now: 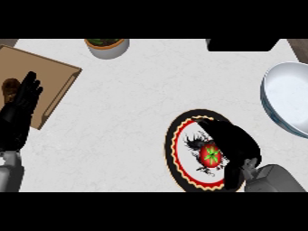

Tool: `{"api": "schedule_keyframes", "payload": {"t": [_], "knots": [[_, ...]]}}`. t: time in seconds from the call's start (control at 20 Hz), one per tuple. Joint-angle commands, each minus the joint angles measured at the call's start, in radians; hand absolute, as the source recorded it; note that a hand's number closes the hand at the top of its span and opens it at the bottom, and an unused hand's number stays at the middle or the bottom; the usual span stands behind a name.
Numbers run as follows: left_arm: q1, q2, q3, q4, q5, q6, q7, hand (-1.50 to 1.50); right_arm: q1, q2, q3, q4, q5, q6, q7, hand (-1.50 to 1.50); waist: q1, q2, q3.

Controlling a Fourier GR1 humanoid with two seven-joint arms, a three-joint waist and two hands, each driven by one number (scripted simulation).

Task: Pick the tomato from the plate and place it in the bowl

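Observation:
A red tomato [211, 154] with a green stem lies on a round plate [181, 149] with a black, red and white pattern, low and right of centre. My right hand [236, 144] covers the plate's right side, its fingers stretched out beside the tomato's right flank. A large white bowl [296, 101] stands at the right edge, up and right of the plate. My left hand [19, 108] rests open at the far left, fingers pointing up.
A brown wooden tray [46, 72] lies at the upper left with a small brown item [11, 86] on it. A white pot with a plant [107, 47] stands at the top centre. A black object [241, 44] sits at the top right.

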Motion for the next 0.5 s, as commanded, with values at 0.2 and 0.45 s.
{"api": "schedule_keyframes", "payload": {"t": [0.2,0.45], "knots": [[0.067,-0.052,0.007,-0.059,-0.051,-0.004,-0.017,0.00,0.058,0.075,-0.016,0.015,0.124,-0.011,-0.037,-1.50,0.000,-0.001,0.000],[-0.051,-0.046,0.032,-0.005,-0.051,-0.026,0.039,0.00,0.063,0.107,-0.038,0.133,0.202,-0.085,-0.119,-1.50,-0.002,0.000,0.000]]}}
